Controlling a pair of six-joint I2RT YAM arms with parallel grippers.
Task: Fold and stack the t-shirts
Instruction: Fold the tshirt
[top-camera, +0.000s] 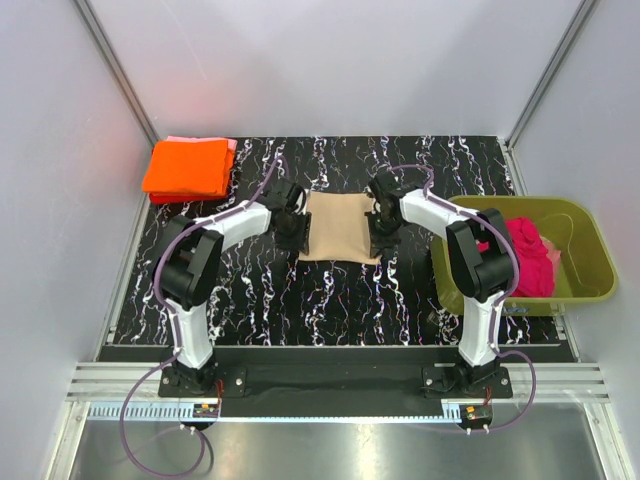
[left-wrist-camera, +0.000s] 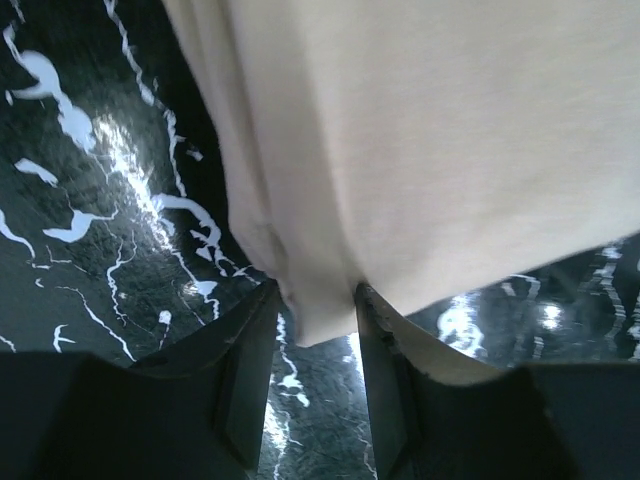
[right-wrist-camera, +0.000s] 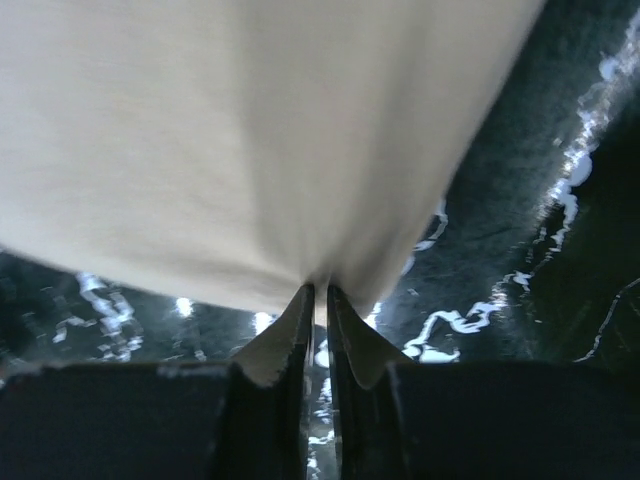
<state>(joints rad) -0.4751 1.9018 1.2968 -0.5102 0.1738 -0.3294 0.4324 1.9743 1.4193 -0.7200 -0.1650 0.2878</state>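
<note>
Currently gripped: tan shirt, taken at its right edge, by the right gripper only.
Tan shirt, position: middle of the table, towards the back, between the two grippers.
Tan shirt, form: folded to a flat, roughly rectangular pad; the side edges curve in slightly at the grippers.
Left gripper: at the shirt's left edge.
Left gripper, jaw state: fingers stand partly apart, and a corner of the tan shirt lies loose at the gap between them, not yet gripped. In the left wrist view, the right-hand finger is over the cloth.
Right gripper: at the shirt's right edge.
Right gripper, jaw state: narrow. In the right wrist view the fingers are nearly together and pinch a thin gather of the tan shirt, with the cloth fanning out from the tips.
Orange shirt: folded, at the back left corner of the table, well apart from the tan shirt.
Pink shirt: under the orange shirt; only a thin strip shows at the back right of that stack.
Tub: olive-green, at the right side of the table, beside the right arm.
Magenta shirt: crumpled and unfolded, inside the tub.
Table surface: black with white veining.
</note>
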